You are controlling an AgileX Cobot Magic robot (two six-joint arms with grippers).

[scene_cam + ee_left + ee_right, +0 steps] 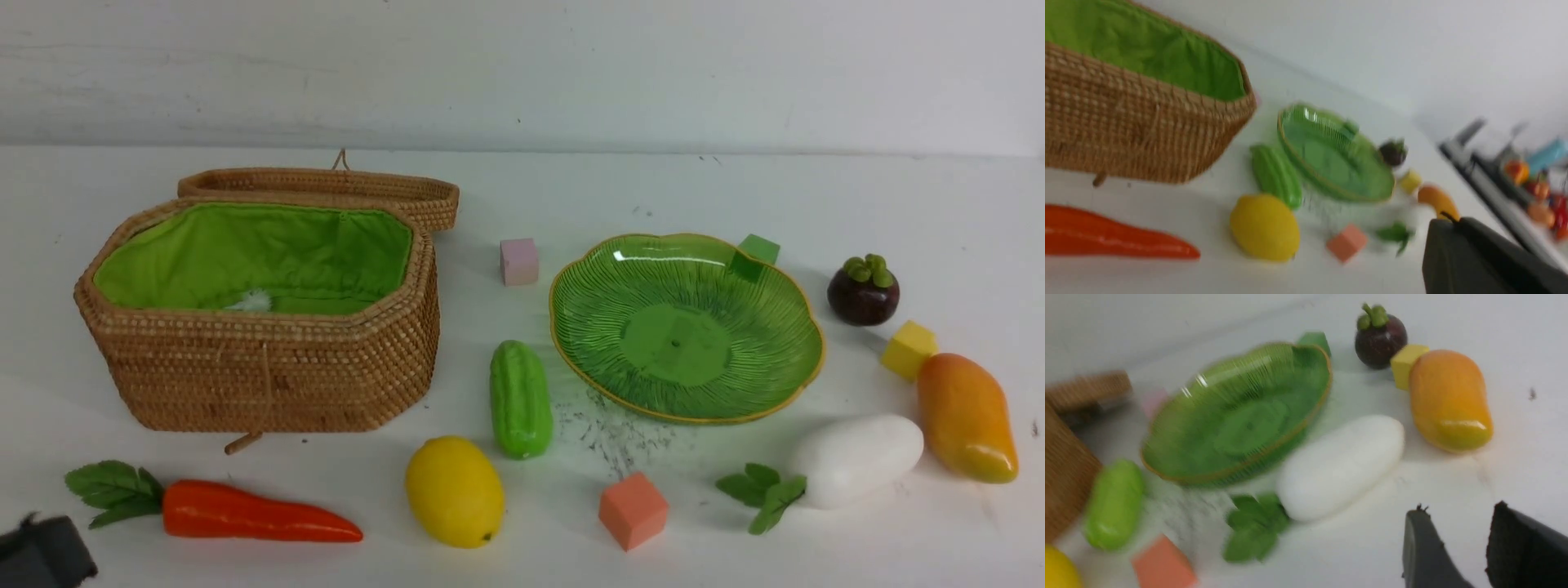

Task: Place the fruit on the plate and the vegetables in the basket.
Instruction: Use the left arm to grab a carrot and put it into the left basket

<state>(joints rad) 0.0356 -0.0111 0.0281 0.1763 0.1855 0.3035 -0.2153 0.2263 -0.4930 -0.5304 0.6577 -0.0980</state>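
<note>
The wicker basket (269,367) stands open at the left, green lining showing. The green plate (796,327) lies empty to its right. The cucumber (521,398) lies between them. The carrot (245,510) and lemon (455,490) lie in front of the basket. The white radish (857,457), mango (967,416) and mangosteen (863,290) lie at the right. My left gripper (1449,222) is shut and empty, raised at the front left near the carrot's leaves. My right gripper (1459,507) is open and empty, in front of the radish (1339,465) and mango (1449,400).
Small cubes lie about: pink (519,261) behind the cucumber, green (759,249) behind the plate, yellow (908,349) touching the mango, salmon (633,510) in front of the plate. The basket's lid (326,186) lies behind it. A wall stands at the back.
</note>
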